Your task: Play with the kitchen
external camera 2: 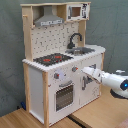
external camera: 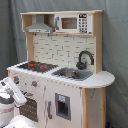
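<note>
The toy kitchen [external camera: 70, 50] [external camera 2: 37, 90] is white and light wood, with a black-red stovetop [external camera: 34, 65] [external camera 2: 52, 59], a black faucet [external camera: 85, 59] [external camera 2: 75, 39] over the sink [external camera: 70, 74], a grey hood [external camera 2: 48, 20] and a microwave [external camera: 70, 23]. The oven door [external camera 2: 64, 96] is shut under a row of knobs [external camera 2: 57, 76]. My gripper [external camera 2: 84, 71] reaches in from the second exterior view's right, close to the front panel by the right-hand knob [external camera 2: 75, 69]. In the first exterior view the gripper [external camera: 21, 98] shows at the lower left, in front of the oven.
A wooden surface [external camera 2: 100, 112] carries the kitchen. A grey curtain [external camera: 115, 60] hangs behind it. The cabinet door [external camera: 62, 106] under the sink has a dark inset panel. My white arm [external camera 2: 117, 82] crosses the second exterior view's right side.
</note>
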Available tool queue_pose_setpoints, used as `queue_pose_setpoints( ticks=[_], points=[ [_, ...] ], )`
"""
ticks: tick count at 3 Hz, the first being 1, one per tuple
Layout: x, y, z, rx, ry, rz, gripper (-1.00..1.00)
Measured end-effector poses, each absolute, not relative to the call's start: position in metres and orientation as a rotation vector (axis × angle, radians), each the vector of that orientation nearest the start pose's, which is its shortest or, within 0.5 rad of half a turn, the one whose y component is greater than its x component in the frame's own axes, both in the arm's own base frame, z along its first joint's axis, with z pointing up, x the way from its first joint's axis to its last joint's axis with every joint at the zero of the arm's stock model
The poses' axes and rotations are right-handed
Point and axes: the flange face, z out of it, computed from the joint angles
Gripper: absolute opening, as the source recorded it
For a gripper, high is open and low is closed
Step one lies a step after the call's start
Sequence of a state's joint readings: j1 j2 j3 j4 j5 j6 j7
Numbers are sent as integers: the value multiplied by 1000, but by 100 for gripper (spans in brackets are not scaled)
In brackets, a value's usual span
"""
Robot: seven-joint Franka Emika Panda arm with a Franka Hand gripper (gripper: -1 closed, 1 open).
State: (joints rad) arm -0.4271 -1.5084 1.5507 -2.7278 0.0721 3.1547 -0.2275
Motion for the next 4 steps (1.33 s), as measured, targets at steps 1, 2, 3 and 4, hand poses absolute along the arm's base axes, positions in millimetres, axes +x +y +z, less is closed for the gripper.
queue_pose_setpoints(
  ticks=[1, 2, 3, 4],
  points=[
    [247, 370, 349, 1162, 1298, 1185, 100],
    [259, 365, 348, 1165, 1302, 1241, 100],
    [271, 358, 344, 1171, 1306, 1277, 100],
    [288, 348, 343, 1193, 1286, 1312, 100]
  ],
)
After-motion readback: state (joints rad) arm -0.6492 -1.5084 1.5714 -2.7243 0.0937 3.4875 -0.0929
